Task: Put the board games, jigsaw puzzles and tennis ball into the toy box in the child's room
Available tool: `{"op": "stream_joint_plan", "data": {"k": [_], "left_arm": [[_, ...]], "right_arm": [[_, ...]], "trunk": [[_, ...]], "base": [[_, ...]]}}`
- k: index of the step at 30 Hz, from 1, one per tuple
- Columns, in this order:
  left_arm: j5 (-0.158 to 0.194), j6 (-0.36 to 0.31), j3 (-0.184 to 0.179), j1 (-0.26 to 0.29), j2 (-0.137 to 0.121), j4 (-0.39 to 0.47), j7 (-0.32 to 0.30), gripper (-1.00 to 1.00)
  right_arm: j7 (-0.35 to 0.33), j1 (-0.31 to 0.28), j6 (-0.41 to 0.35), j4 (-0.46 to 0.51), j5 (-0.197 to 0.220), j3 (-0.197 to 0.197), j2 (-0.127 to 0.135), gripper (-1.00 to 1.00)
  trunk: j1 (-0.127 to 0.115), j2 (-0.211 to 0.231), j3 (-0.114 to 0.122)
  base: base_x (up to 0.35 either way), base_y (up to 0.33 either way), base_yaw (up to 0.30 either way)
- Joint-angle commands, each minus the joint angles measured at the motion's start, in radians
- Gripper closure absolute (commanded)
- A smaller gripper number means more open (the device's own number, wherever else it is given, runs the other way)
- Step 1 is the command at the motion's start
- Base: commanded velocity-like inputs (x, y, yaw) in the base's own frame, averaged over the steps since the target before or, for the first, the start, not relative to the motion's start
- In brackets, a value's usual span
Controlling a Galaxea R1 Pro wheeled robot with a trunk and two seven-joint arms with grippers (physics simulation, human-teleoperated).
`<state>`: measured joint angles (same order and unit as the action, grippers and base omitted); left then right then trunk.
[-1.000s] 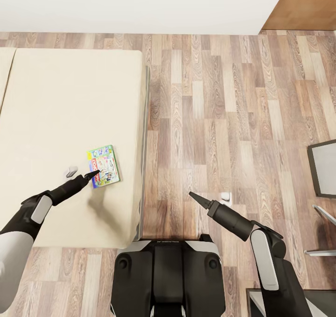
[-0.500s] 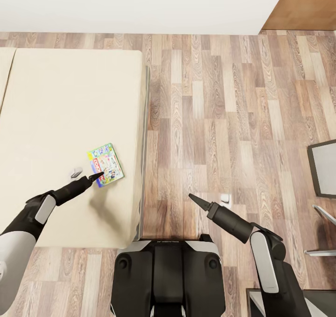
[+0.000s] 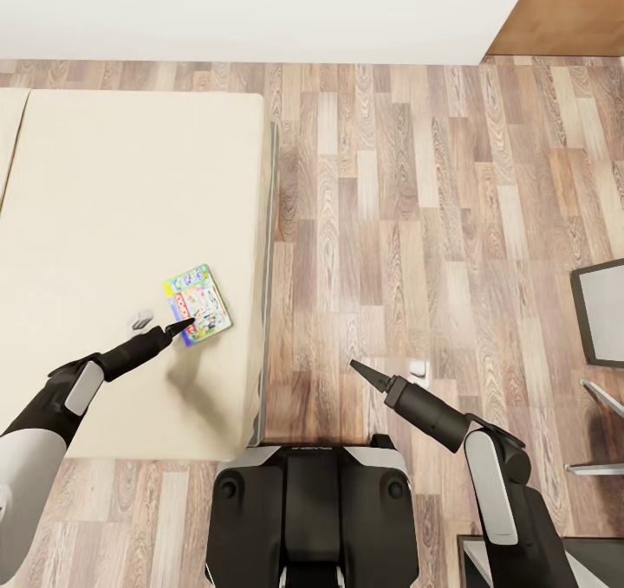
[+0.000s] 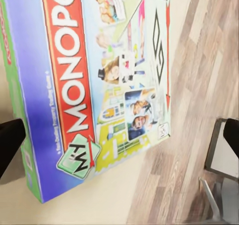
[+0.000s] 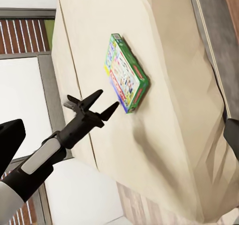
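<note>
One board game (image 3: 198,305), a Monopoly box with a green rim and a red title band, lies flat on the cream bed (image 3: 104,181) near its right edge. My left gripper (image 3: 184,325) is open, low over the cover, with its fingertips at the box's near corner. The right wrist view shows the same box (image 5: 127,80) with the left gripper (image 5: 105,99) spread just beside it. In the left wrist view the printed cover (image 4: 99,75) lies close between the two fingers. My right gripper (image 3: 354,365) hangs open over the wood floor, holding nothing.
Wood-plank floor (image 3: 416,207) runs to the right of the bed, with a white wall (image 3: 260,8) behind. A dark-framed grey piece of furniture (image 3: 600,311) stands at the right edge. My base (image 3: 312,510) is close to the bed's near corner.
The left gripper moved slightly to the right, and the board game turned a little and shifted right on the bed. The right arm barely moved.
</note>
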<state>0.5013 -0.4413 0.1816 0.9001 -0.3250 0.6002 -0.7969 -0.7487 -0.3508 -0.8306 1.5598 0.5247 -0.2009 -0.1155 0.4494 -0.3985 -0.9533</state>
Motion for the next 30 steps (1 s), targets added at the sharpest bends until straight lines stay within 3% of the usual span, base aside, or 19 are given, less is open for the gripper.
{"op": "stream_joint_plan", "data": {"k": [1,5,18,30], "left_arm": [[0.006,-0.008,0.001,0.000,0.000,0.000,-0.013,-1.00],[0.005,-0.009,0.002,0.000,0.001,0.000,-0.061,-1.00],[0.005,-0.006,0.003,0.000,0.004,0.000,-0.076,-1.00],[0.004,-0.001,0.003,0.000,0.047,0.000,-0.078,-1.00]], "right_arm": [[-0.004,0.000,-0.005,0.000,0.000,-0.002,-0.001,-1.00],[-0.004,0.000,-0.004,0.000,0.000,-0.003,0.001,-1.00],[-0.007,0.000,-0.004,0.000,0.001,-0.004,0.002,-1.00],[-0.013,0.000,-0.004,0.000,0.001,-0.005,0.003,-1.00]], "trunk": [[0.001,-0.001,-0.001],[0.001,-0.001,-0.001],[0.001,-0.001,-0.001],[0.001,-0.001,-0.001]], "base": [[0.000,0.000,0.000],[0.000,0.000,0.000],[0.000,0.000,0.000],[0.000,0.000,0.000]]}}
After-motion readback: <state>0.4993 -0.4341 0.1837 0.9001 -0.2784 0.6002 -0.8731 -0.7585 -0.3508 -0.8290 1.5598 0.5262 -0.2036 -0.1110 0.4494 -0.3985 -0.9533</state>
